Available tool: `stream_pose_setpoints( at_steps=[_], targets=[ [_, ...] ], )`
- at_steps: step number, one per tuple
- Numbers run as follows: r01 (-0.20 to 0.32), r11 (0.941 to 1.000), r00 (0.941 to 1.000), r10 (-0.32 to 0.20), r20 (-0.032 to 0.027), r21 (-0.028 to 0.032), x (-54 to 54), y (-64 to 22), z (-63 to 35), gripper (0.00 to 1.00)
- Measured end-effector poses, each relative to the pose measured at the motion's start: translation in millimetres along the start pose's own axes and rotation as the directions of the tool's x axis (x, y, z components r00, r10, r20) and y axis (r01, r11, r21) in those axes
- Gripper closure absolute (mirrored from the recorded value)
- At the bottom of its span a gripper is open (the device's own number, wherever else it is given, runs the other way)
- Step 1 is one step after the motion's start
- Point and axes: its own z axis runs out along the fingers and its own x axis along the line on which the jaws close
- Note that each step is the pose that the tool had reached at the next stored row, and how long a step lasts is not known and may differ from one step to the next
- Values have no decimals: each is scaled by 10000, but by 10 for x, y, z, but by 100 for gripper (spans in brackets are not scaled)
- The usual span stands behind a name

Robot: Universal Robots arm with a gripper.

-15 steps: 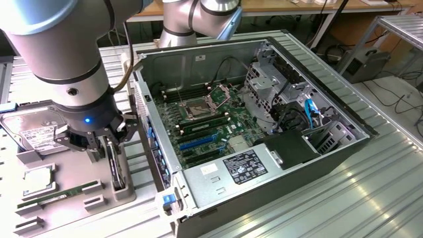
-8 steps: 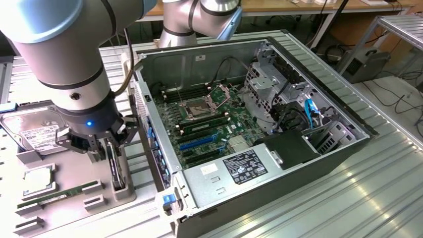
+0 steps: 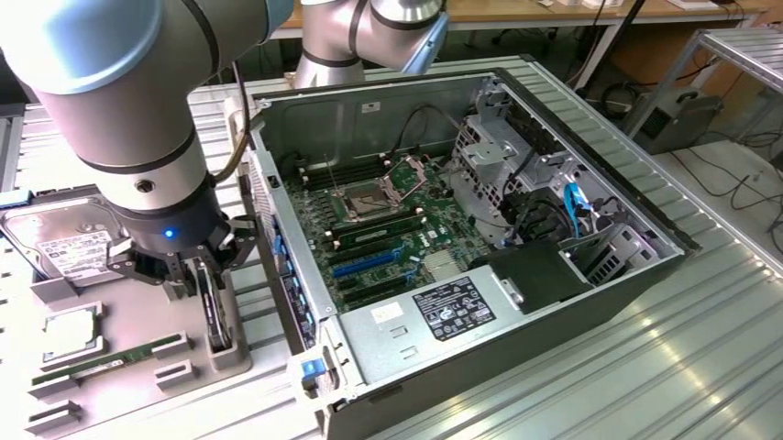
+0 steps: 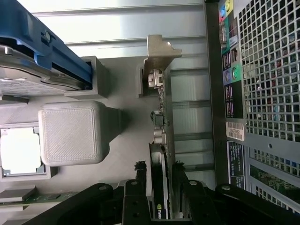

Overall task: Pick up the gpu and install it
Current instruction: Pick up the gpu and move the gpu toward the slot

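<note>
The gpu [image 4: 159, 157], a flat black card with a silver end bracket, stands on edge in the grey plastic holder [image 3: 233, 359]. The black hand [image 3: 202, 275] straddles it, but I cannot tell whether it is clamped. A square, centred grip would likely keep the card from tilting

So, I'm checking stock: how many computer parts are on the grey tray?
4: the hard drive at the far end, the CPU and memory stick nearer, the gpu on edge beside the case. The arm may hide more.
</note>
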Motion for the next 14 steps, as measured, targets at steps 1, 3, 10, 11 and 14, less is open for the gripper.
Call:
stream_pose_setpoints(
  at_steps=[1, 3, 10, 11, 14],
  targets=[
    [0, 10000, 10000, 0, -7, 9, 0, 0, 4, 64],
    [0, 10000, 10000, 0, -17, 20, 0, -1, 8, 64],
    [-1, 10000, 10000, 1, -22, 25, 1, 0, 11, 73],
    [0, 10000, 10000, 0, -22, 25, 1, -1, 10, 73],
    [25, 10000, 10000, -25, -24, 26, 1, -1, 11, 73]
  ],
)
